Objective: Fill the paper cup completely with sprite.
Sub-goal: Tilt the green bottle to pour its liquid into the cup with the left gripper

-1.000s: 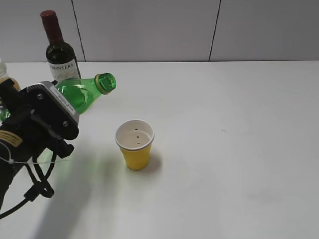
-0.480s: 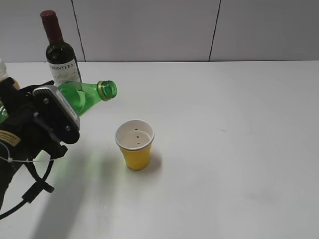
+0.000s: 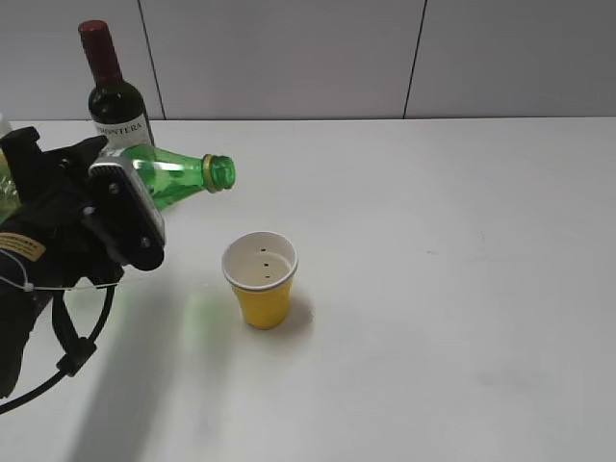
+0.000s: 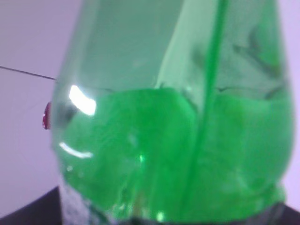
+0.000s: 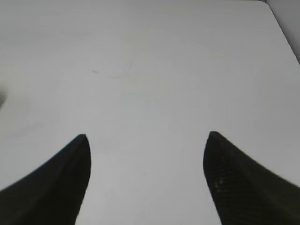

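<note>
On the white bench I count one cup, yellow paper with a white rim and dotted white inside; whether it holds any liquid I cannot tell. Up and left of it, my left end effector grips the green plastic sprite bottle, tilted nearly flat, uncapped mouth toward the cup, liquid pooled inside. One dark wine bottle stands behind. My right end effector hangs spread and empty over bare bench.

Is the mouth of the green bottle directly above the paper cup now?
No, the green bottle mouth lies left of and behind the paper cup, not over its opening.
</note>
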### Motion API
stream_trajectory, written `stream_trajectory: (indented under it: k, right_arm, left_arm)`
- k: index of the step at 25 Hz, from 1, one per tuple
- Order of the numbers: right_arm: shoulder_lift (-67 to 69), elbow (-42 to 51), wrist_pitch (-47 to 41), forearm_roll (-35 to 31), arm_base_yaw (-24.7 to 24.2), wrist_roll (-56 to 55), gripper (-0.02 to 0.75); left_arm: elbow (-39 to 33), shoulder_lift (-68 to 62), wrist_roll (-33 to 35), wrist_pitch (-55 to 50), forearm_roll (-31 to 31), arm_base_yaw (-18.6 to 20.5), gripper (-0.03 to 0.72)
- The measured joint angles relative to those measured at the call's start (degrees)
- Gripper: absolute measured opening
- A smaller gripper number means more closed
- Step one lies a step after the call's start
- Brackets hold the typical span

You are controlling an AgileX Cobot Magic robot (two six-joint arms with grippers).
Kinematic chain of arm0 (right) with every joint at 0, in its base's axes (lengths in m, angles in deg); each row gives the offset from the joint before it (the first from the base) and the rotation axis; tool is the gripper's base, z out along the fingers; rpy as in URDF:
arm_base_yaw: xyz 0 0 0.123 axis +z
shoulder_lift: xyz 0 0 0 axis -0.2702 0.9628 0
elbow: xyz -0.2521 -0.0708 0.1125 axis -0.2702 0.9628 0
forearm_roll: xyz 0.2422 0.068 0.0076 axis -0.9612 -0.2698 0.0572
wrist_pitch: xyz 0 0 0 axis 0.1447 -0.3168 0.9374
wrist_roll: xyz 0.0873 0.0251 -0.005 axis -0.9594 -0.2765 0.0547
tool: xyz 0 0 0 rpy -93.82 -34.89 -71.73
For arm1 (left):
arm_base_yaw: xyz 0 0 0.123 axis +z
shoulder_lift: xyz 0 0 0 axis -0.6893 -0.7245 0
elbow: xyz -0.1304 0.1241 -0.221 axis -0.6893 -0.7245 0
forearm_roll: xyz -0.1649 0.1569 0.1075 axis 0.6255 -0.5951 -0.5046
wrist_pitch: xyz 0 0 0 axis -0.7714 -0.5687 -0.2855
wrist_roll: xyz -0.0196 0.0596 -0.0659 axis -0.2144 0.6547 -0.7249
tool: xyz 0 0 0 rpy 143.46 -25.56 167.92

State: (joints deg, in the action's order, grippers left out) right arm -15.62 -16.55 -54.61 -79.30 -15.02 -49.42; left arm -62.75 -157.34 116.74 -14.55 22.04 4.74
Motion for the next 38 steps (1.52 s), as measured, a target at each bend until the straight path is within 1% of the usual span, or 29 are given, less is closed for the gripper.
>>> stream_trajectory:
  k: [9,17,22,38]
  right_arm:
    - [0.0,0.0,0.0,0.0,0.0,0.0,0.575]
    - [0.0,0.0,0.0,0.0,0.0,0.0,0.575]
    - [0.0,0.0,0.0,0.0,0.0,0.0,0.575]
    - [0.0,0.0,0.0,0.0,0.0,0.0,0.575]
  left_arm:
    - [0.0,-0.8,4.4,0.0,1.3,0.0,0.459]
    - [0.0,-1.3,7.0,-0.1,2.0,0.0,0.459]
    - [0.0,-1.3,10.6,-0.1,2.9,0.0,0.459]
    - [0.0,-1.3,14.6,0.0,5.9,0.0,0.458]
